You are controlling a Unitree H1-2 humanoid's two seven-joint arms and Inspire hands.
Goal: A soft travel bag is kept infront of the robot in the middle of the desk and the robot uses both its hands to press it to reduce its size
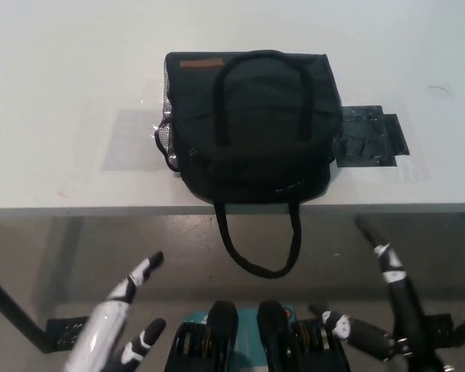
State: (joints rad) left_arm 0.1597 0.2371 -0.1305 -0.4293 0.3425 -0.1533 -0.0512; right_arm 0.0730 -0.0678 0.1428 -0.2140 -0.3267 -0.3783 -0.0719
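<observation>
travel bag at 12 on desk, strap hanging over the edge. left hand at 7 and right hand at 5, both splayed, holding nothing.

Desk before me: white top, upper frame | floor: grey, smooth, lower frame | desk leg: dark, lower left | light: even
</observation>
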